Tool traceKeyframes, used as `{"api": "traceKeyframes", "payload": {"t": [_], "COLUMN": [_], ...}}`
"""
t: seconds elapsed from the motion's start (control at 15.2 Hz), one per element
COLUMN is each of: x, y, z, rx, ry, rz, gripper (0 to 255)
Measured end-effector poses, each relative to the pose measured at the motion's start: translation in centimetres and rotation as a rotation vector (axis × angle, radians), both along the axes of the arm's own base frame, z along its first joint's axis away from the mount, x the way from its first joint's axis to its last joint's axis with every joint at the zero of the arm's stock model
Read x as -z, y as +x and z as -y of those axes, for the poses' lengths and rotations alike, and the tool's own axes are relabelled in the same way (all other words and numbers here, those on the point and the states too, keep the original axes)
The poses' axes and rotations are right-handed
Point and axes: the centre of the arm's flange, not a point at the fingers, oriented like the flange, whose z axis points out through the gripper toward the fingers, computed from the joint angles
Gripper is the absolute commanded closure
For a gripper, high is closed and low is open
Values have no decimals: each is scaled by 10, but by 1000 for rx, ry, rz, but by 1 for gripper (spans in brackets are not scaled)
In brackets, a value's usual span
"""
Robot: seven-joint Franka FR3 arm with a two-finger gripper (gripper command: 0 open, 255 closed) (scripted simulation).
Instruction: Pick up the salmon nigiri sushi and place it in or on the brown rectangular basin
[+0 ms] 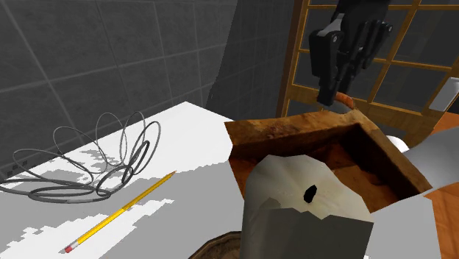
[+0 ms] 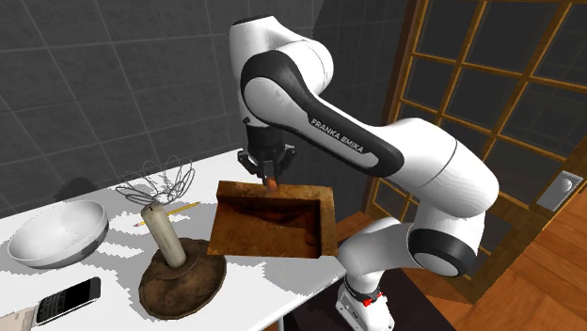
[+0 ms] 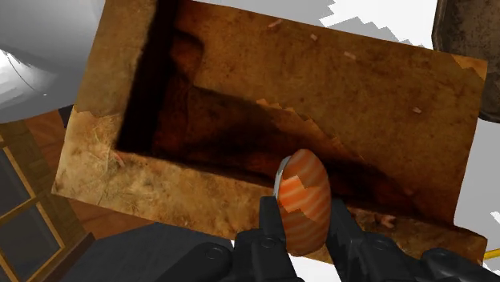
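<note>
The black gripper [image 3: 304, 212] clasps the salmon nigiri [image 3: 303, 188] between its fingers, poised above the brown rectangular basin [image 3: 320, 104] (close to one wall), presumably so that releasing drops it inside.

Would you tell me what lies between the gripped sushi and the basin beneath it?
Nothing: in the wrist view the salmon nigiri, clasped in the gripper, hangs above the brown basin, with only air between them.

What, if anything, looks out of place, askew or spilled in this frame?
Nothing is spilled or damaged. The brown basin sits at an angle to the edge of the table and appears to overhang it. The gripper, shut on the sushi, hangs above the basin.
</note>
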Motion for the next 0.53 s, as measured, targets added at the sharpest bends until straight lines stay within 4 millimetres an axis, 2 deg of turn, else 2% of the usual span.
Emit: {"api": "traceKeyframes", "payload": {"t": [0.53], "x": [42], "y": [-1], "z": [1], "rx": [0], "ry": [0], "rz": [0], "gripper": [255]}}
